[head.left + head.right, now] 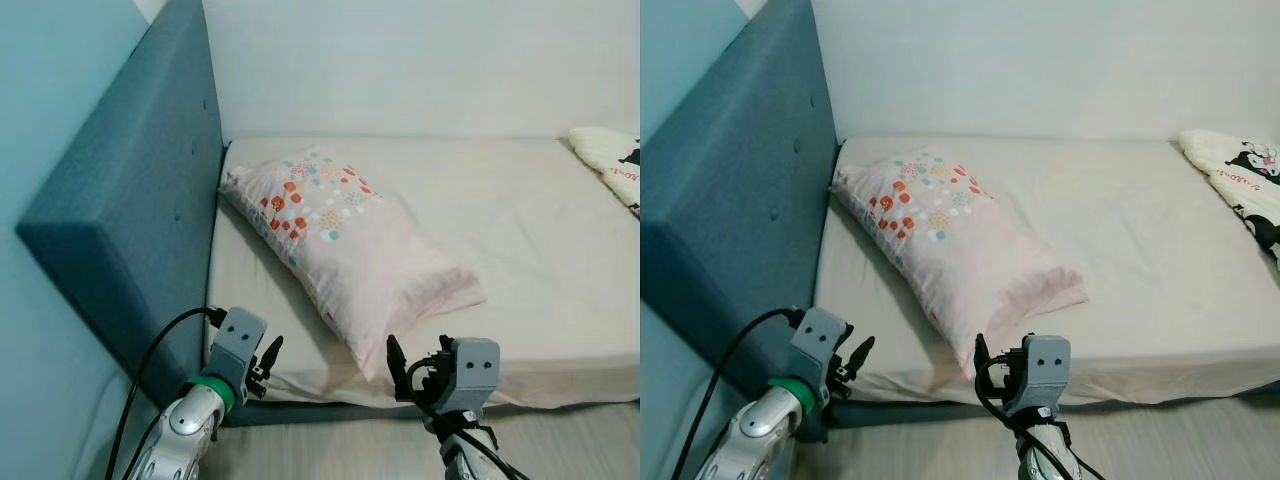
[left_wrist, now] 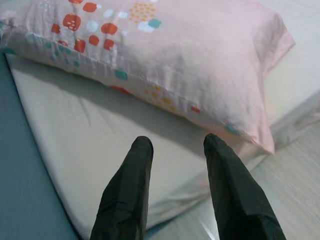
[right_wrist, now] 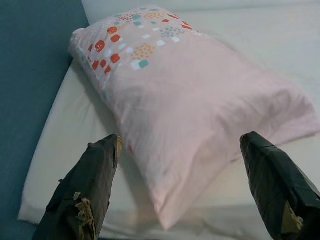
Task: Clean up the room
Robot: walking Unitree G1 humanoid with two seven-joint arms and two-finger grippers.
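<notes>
Hovering low at the near edge of the bed [image 1: 560, 250]: right gripper [image 3: 185, 170], jaws spread wide and holding nothing, pointing straight at the near corner of the pillow [image 1: 350, 245]. Lying aslant on the mattress, long axis running from the headboard [image 1: 130, 220] down toward that gripper. Sitting off to the pillow's headboard side: left gripper [image 2: 175, 150], jaws parted a little, also holding nothing, over bare sheet. Looking nearer to the pillow's overhanging corner: probably the right, though depth is hard to judge.
</notes>
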